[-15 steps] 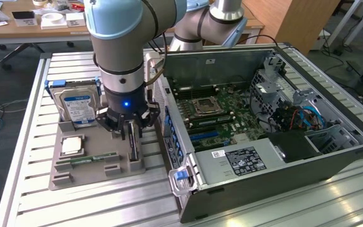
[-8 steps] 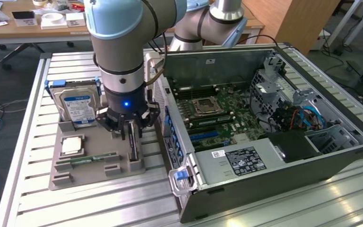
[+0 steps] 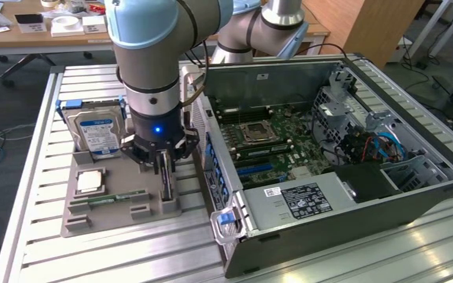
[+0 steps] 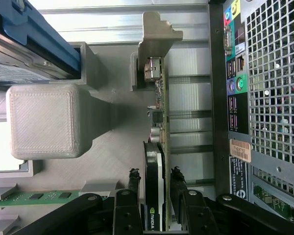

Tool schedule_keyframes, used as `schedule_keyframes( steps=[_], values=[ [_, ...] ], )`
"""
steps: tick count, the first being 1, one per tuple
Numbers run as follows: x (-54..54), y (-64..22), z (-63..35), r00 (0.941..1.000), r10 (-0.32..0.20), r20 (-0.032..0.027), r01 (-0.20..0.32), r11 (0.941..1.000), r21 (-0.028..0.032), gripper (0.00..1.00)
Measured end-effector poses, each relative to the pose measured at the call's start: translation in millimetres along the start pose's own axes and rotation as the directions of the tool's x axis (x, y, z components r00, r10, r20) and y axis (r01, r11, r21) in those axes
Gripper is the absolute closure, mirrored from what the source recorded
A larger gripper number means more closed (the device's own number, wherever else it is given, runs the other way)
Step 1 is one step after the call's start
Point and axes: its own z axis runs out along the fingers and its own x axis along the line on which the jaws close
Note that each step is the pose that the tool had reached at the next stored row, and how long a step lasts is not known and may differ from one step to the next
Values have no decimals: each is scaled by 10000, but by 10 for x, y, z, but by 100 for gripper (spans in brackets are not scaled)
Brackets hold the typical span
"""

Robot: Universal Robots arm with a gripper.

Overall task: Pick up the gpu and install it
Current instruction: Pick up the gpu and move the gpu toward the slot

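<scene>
The gpu (image 3: 167,187) stands on its long edge in a slot of the grey holder tray (image 3: 104,221), just to the exterior view's left of the open computer case (image 3: 329,147). In the wrist view the gpu (image 4: 159,122) is a thin card with a black cooler and a silver end bracket (image 4: 157,34). My gripper (image 3: 163,167) has come down over it. The gripper (image 4: 155,183) straddles the card, one fingertip (image 4: 134,182) on each side, with narrow gaps still showing. It is half open.
The tray also holds a silver hard drive (image 3: 97,132) with a blue-white label, a square processor (image 3: 90,181) and a green memory stick (image 3: 116,197). A grey printed post (image 4: 44,120) rises beside the card. The case's rear panel (image 4: 264,98) stands close by.
</scene>
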Motion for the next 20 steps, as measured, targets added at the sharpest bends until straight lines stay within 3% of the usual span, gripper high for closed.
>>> schedule_keyframes(
  steps=[13,15,20],
  values=[
    [0,0,0,10000,0,0,0,10000,0,61],
    [0,0,0,10000,0,0,0,10000,0,69],
    [0,0,0,10000,0,0,0,10000,1,73]
  ],
)
